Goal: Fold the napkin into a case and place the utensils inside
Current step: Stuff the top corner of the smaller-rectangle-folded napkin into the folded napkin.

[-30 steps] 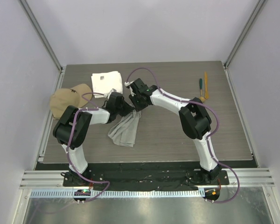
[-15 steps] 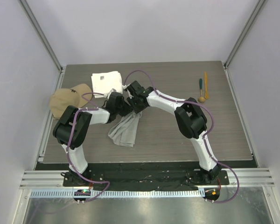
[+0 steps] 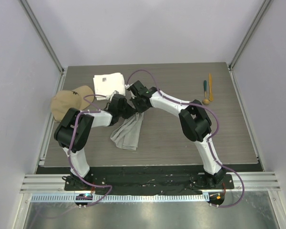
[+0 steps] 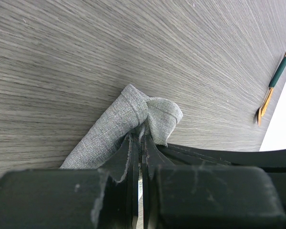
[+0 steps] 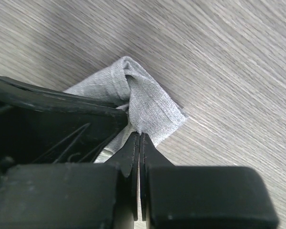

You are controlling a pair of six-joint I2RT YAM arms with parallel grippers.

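Left wrist — left end effector (image 4: 142, 143) pinches napkin (image 4: 115, 125) corner (right end effector (image 5: 139, 136) pressed together alongside).

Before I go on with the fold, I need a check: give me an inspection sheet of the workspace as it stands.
Surface: wood-grain table, no spills seen.
Job's things: napkin bunched, one end lifted, not yet a case; utensils together at the far right, apart from it.
Clutter: white towel far left; tan cap at left edge.
Grippers: left gripper shut on napkin; right gripper shut, apparently pinching the same fold.
Cables: purple cables loop over both arms.
Surroundings: plain walls; nothing else seen.
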